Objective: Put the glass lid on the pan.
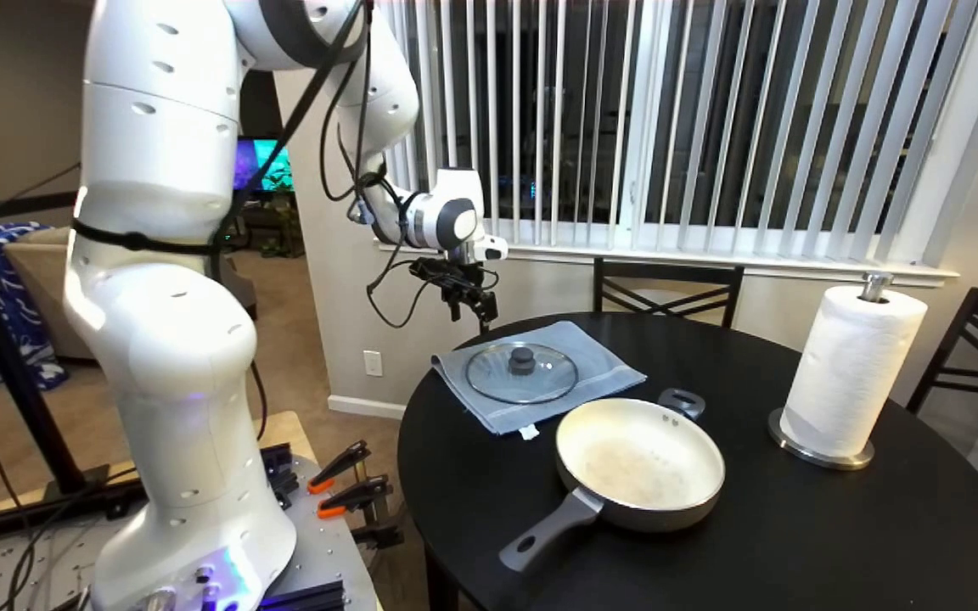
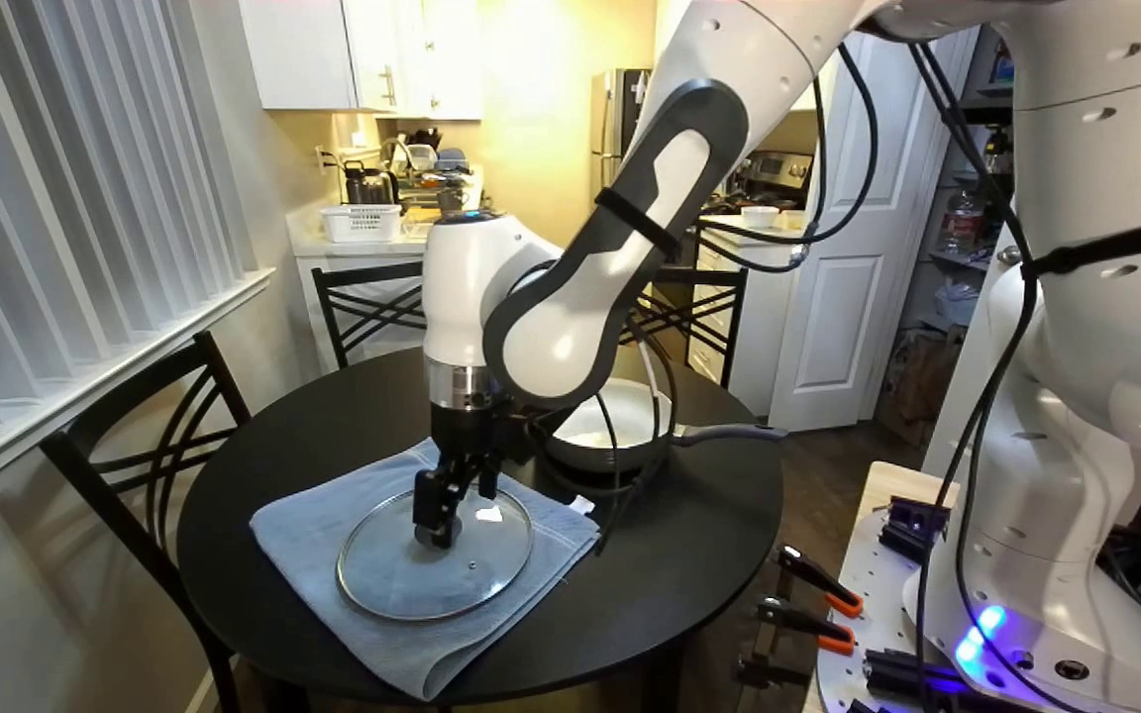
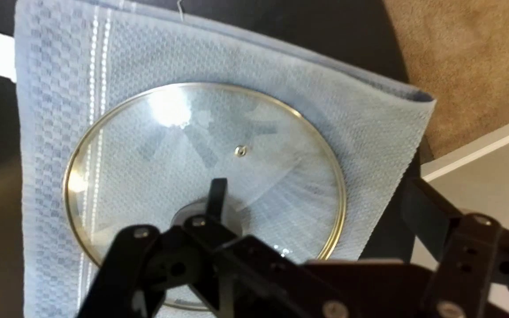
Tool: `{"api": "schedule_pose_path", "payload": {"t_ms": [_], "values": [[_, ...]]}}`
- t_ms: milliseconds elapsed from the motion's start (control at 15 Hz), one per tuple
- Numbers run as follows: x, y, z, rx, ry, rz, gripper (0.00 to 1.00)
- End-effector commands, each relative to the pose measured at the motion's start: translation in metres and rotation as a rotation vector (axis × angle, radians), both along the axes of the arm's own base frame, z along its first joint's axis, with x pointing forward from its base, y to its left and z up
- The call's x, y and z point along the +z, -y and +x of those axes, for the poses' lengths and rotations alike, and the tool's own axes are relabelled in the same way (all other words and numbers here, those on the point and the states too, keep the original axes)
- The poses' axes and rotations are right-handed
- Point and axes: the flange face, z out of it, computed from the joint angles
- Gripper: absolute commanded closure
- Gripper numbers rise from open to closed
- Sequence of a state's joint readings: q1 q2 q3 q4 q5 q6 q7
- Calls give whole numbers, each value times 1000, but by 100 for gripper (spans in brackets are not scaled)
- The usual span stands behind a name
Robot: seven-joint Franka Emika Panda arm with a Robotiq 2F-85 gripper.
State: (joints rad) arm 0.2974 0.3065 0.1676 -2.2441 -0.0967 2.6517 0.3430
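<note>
Lid (image 1: 523,378) flat on cloth (image 1: 598,356), one cloth corner at table (image 1: 795,535) edge. Gripper (image 3: 320,203) higher than lid, fingers spread. Pan (image 1: 640,462) beside cloth, handle (image 1: 557,526) toward robot-side edge.

From near the robot arm (image 1: 158,339) you face the window (image 1: 647,127) in an exterior view, the kitchen cabinets (image 2: 308,54) in an exterior view, both angled down and sharing table (image 1: 795,526) and lid (image 1: 521,367), the wrist view close above, looking steeply onto that lid.
</note>
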Motion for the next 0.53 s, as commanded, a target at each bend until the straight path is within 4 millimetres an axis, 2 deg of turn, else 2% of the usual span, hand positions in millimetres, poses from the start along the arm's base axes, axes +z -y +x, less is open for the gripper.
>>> {"api": "schedule_pose_path", "payload": {"t_ms": [0,200,467], "values": [[-13,-3,41,-54,69,-70,0],[-30,-1,63,-86,68,-104,0],[-56,-4,73,-101,23,-118,0]]}}
